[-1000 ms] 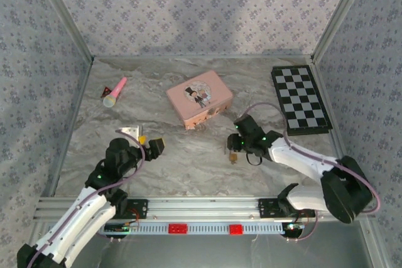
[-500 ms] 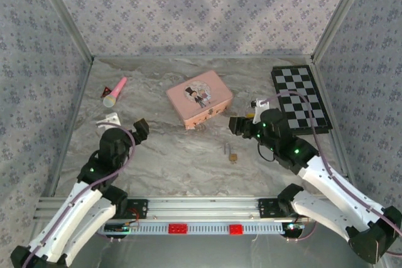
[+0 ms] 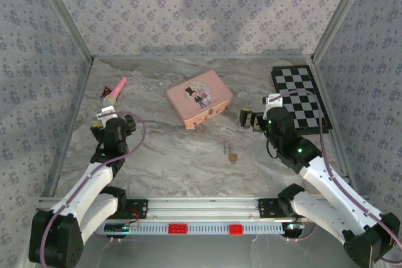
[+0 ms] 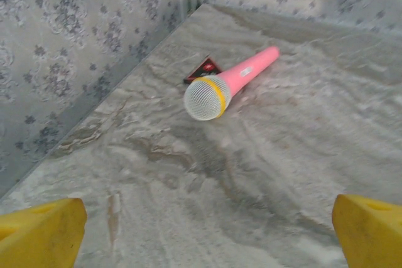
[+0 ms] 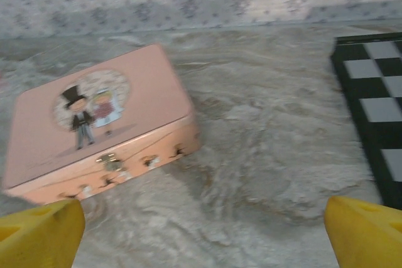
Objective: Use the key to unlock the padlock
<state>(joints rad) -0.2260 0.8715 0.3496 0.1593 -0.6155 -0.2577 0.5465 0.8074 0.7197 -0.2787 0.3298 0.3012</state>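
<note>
Both my arms have drawn back from the middle of the surface (image 3: 169,155) within the last second. My right fingers (image 5: 39,233), which were down beside the padlock (image 3: 233,156), now hang between the pink tin (image 3: 200,98) and the chessboard (image 3: 301,98). My left fingers (image 4: 39,233) have swung off toward the toy microphone (image 4: 232,80) by the left wall. Both pairs are spread wide, with nothing between them.

The padlock lies alone in front of the tin, well apart from either arm. With nothing held, I judge the lock needs a fresh approach. The overhead camera shows a thin silver piece just beside the padlock's brass body; shackle or key, I cannot tell. My wrist cameras look past it, at the microphone and the tin's front clasp.
</note>
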